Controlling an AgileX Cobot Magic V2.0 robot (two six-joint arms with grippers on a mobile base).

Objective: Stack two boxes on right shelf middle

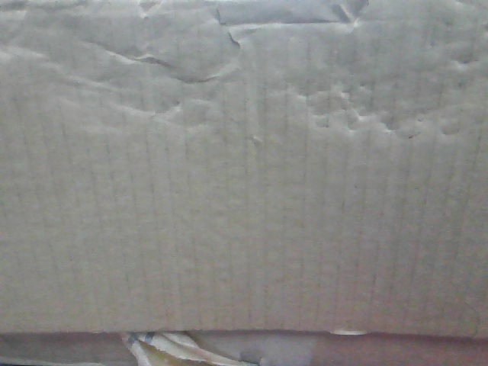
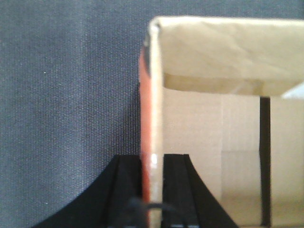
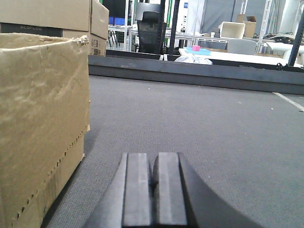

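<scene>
A creased tan cardboard box [image 1: 244, 168] fills the whole front view, with loose yellowish tape strips [image 1: 171, 347] below its lower edge. My left gripper [image 2: 152, 159] is shut on the upright side wall of an open cardboard box [image 2: 213, 123], one finger outside and one inside. My right gripper [image 3: 154, 159] is shut and empty, low over the grey matte surface [image 3: 213, 118]. A tan cardboard box [image 3: 40, 118] with a torn top edge stands just to its left, apart from it. The steel shelf is in the background.
The grey textured surface [image 2: 66, 95] lies left of the held box. In the right wrist view a dark raised edge [image 3: 190, 71] bounds the surface at the back. Stacked cartons [image 3: 57, 19], a black chair [image 3: 152, 28] and white tables [image 3: 237, 54] stand beyond.
</scene>
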